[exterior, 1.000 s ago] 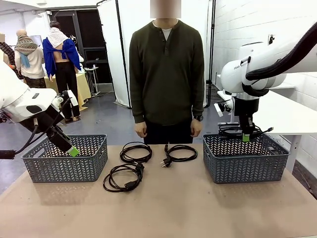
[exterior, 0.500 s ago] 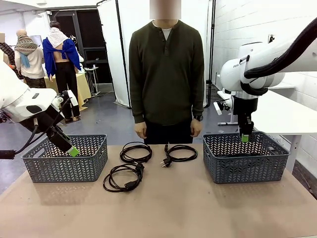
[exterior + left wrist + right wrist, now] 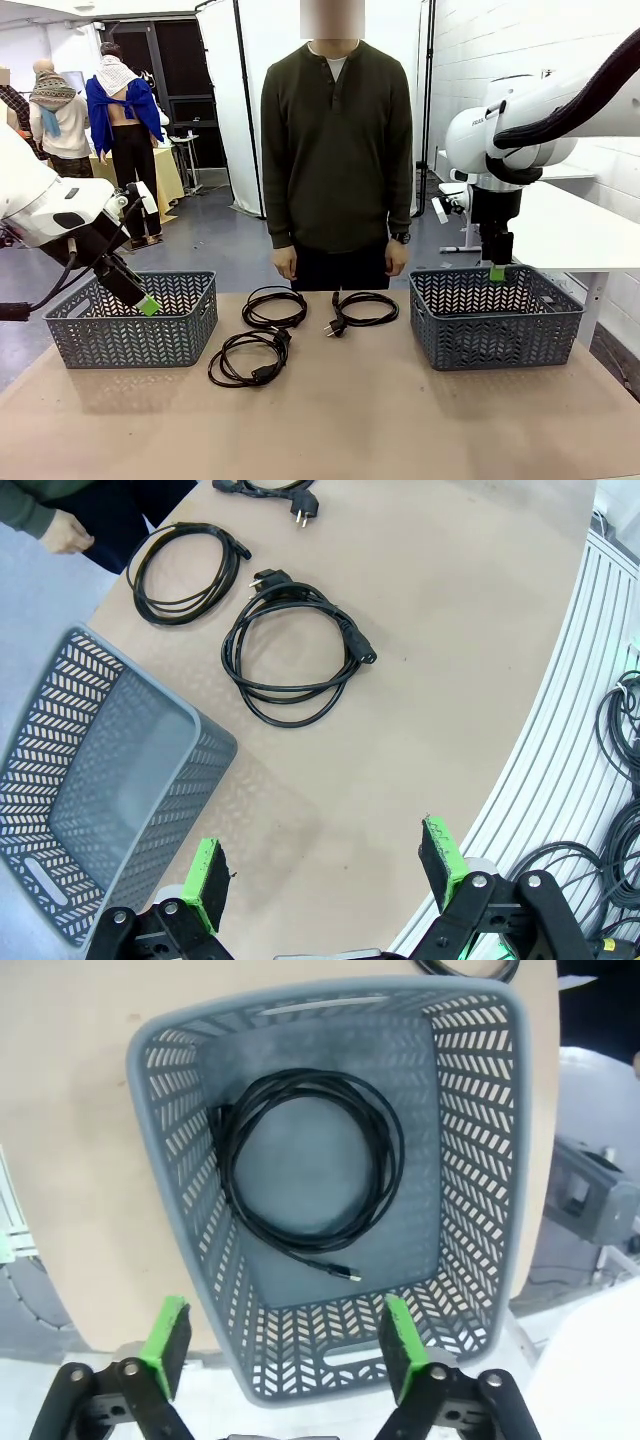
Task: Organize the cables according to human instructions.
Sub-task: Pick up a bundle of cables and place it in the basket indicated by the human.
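Binned cable: one coiled cable (image 3: 230,1165) lies flat inside the right basket (image 3: 480,1160), at the bench's (image 3: 350,420) 3 o'clock.
Loose cables: far-left coil (image 3: 275,324), far-right coil (image 3: 338,312), near coil (image 3: 272,342), bench 12 o'clock.
Right claw (image 3: 283,1345): spread, empty, above that basket.
Left claw (image 3: 325,875): spread, empty, 9 o'clock.
Handling: likely light and limp; pinch the bundled strands, avoid the plugs.

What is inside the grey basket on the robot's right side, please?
One coiled black cable lies flat on the floor of the right basket, nothing else. From the front, the basket's wall hides it.
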You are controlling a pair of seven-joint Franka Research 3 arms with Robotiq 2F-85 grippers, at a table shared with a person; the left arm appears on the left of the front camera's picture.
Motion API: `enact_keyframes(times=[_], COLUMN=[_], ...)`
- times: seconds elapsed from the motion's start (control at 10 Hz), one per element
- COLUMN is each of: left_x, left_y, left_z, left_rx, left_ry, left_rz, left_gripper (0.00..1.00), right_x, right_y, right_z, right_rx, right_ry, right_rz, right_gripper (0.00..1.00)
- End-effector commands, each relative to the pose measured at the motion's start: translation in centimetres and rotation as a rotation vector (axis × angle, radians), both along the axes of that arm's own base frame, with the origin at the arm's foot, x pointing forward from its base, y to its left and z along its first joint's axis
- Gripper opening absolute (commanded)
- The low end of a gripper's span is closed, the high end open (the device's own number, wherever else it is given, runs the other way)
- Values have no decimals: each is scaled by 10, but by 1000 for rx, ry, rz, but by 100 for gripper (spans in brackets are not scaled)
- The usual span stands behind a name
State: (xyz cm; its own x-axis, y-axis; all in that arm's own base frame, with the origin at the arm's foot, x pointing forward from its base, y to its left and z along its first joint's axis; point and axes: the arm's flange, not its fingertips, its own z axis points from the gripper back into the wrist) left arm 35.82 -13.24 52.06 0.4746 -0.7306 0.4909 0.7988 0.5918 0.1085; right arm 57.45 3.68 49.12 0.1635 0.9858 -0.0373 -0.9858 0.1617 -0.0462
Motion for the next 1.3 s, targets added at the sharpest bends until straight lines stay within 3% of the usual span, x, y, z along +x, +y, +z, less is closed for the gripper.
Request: enact_keyframes(times=[0.0,1.2], left_x=[2,2], left_y=[1,1], left_z=[-1,-1], left_rx=[0,0], left_ry=[-12,-12], left_rz=[2,2], left_gripper=[100,100], right_x=[4,-1], right_y=[1,1], right_z=[3,0], right_rx=[11,-1], right_ry=[23,5], right_rz=[-17,-4], right_gripper=[100,100])
